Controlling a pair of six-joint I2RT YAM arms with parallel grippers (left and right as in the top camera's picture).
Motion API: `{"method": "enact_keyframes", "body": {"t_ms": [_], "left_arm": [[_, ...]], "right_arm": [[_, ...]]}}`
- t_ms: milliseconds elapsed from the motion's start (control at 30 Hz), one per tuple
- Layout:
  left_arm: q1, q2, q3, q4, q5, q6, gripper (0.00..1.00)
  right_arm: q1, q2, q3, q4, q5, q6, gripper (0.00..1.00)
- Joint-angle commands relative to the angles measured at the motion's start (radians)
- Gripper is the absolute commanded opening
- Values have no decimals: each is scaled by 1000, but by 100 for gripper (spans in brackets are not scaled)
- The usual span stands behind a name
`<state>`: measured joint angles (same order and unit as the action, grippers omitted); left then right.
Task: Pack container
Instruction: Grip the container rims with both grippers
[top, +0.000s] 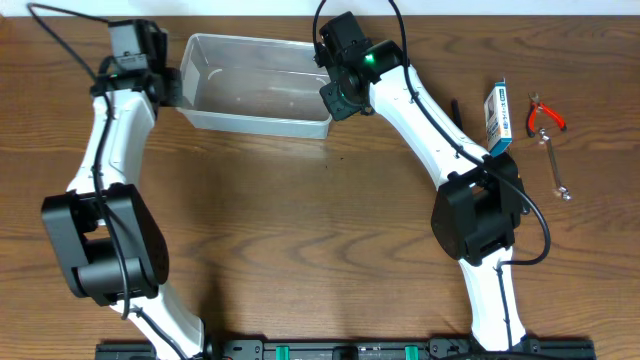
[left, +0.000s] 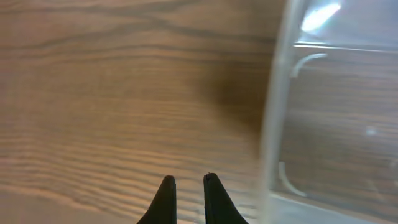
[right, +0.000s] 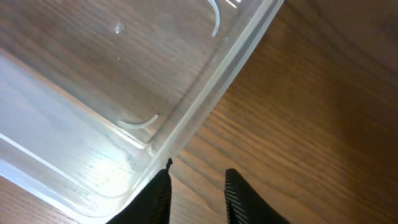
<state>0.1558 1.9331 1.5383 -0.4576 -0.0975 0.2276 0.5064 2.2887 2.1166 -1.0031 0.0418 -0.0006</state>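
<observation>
Right fingers (right: 157, 198) tilted down, slightly parted beside container (right: 224, 62) rim, left fingers (left: 165, 200) closed

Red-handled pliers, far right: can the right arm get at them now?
Probably yes: the red-handled pliers lie uncovered; a black tool and the small blue-and-white box sit between them and the right pincer.
</observation>
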Motion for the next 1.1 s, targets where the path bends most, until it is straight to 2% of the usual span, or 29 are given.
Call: {"method": "enact_keyframes", "body": {"t_ms": [0, 300, 500, 667, 1067], "left_arm": [[19, 50, 16, -17, -26, -24, 6], [22, 119, 16, -15, 3, -24, 6], [22, 126, 16, 4, 3, -24, 6], [22, 126, 16, 20, 3, -24, 6], [22, 126, 16, 44, 3, -23, 6]], "right_arm": [[3, 2, 15, 10, 7, 7, 30], [4, 2, 16, 32, 5, 9, 30], [5, 2, 31, 81, -68, 68, 31], [-2, 3, 30, 91, -66, 136, 25], [-10, 5, 30, 85, -15, 190, 22]]}}
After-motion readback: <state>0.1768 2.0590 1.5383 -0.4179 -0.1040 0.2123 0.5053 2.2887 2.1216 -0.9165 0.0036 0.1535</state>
